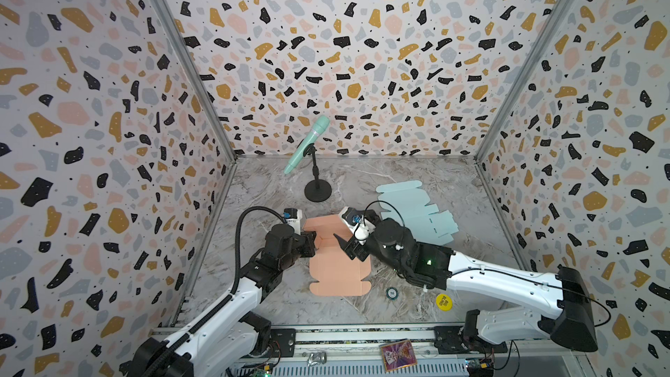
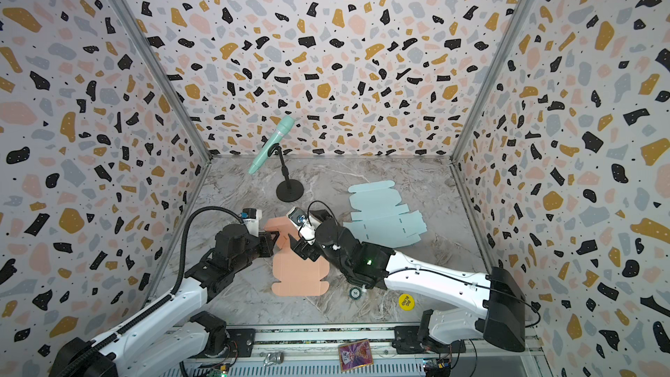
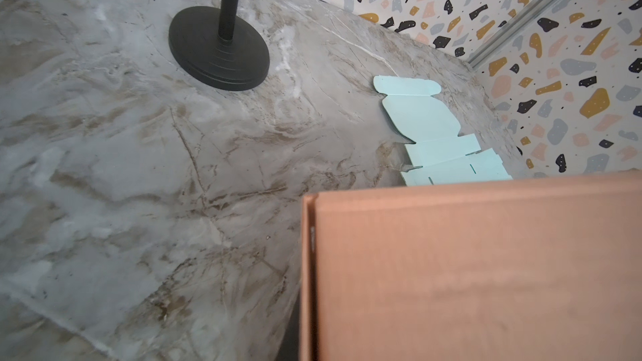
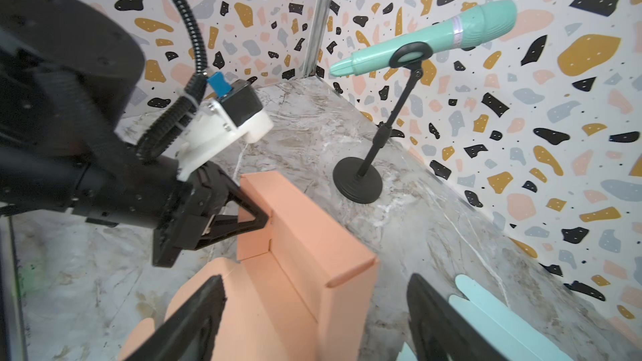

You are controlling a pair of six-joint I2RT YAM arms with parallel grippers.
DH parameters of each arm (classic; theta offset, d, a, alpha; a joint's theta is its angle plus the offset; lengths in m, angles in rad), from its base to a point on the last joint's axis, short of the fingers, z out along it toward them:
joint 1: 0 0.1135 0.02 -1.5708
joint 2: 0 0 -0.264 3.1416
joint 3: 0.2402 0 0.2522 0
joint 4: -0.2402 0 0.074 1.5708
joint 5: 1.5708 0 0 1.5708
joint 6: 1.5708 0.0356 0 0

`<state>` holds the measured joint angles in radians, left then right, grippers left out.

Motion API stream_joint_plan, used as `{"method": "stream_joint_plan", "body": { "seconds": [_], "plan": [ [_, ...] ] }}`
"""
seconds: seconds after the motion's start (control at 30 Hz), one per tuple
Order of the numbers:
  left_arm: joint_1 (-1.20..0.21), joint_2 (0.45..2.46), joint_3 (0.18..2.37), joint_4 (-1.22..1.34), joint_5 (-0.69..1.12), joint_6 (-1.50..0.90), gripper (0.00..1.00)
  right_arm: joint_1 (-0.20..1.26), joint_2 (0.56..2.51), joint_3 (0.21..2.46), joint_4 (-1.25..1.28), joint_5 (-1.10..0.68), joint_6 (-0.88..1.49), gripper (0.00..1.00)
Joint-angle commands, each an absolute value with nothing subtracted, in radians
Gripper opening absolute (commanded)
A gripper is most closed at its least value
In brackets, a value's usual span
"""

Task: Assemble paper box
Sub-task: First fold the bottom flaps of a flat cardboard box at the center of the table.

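Fingers (image 4: 258,218) of my left arm pinch the orange box's (image 1: 339,266) raised flap; right fingers (image 4: 437,321) gape apart, released, around its folded wall, bench (image 1: 398,175) centre, six o'clock from the mic stand (image 1: 318,190).

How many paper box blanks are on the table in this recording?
2. The orange blank lies mid-table between the two arms, its far end folded up. The light blue blank lies flat, farther back on the right arm's side. None seems hidden.

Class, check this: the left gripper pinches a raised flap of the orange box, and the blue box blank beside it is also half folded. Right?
Not quite. The blue blank lies fully flat on the table, unfolded, as both top views show. The left gripper does pinch a raised flap of the orange box.
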<state>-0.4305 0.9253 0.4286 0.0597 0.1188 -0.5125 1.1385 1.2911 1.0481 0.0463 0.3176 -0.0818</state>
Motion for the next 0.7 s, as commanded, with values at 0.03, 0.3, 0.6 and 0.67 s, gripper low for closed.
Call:
{"method": "stream_joint_plan", "body": {
  "seconds": [0.03,0.3,0.6,0.67],
  "plan": [
    [-0.442,0.946,0.469,0.053,0.157,-0.456,0.08,1.083,1.322,1.114,-0.008,0.223,-0.238,0.83],
    [-0.458,0.994,0.465,0.060,0.153,-0.435,0.08,0.984,1.417,1.159,-0.002,-0.020,-0.255,0.84],
    [-0.482,1.044,0.469,0.072,0.118,-0.416,0.08,0.972,1.553,1.218,-0.069,-0.071,-0.289,0.83],
    [-0.485,1.055,0.472,0.071,0.111,-0.416,0.08,0.971,1.581,1.232,-0.100,-0.091,-0.300,0.83]
  ]
}}
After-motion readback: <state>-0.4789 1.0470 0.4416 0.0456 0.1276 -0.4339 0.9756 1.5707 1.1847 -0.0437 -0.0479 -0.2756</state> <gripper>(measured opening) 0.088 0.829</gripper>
